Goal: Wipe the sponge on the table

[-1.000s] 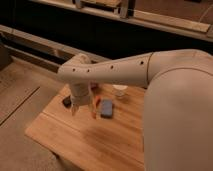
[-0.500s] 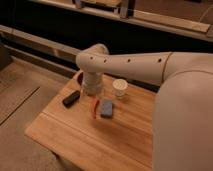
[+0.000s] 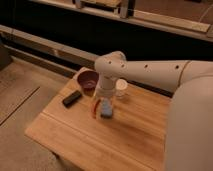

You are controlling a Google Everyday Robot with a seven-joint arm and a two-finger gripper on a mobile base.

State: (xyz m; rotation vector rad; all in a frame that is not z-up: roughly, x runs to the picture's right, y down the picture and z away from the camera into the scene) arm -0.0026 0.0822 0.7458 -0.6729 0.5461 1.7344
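Note:
The blue-grey sponge (image 3: 106,109) lies flat on the wooden table (image 3: 65,131), near its middle. My white arm reaches in from the right and bends down over it. The gripper (image 3: 104,98) points downward well above the sponge's far end, open, with the sponge resting on the wood beneath it. The wrist hides the gripper's upper part.
A thin orange-red stick (image 3: 94,109) lies just left of the sponge. A black block (image 3: 72,98) sits further left, a dark red bowl (image 3: 88,80) at the back, and a white cup (image 3: 121,89) behind the sponge. My arm's body fills the right side.
The arm has swung from the table's left part toward the middle, uncovering the black block and the bowl. The gripper now hangs over the sponge. The sponge has not moved.

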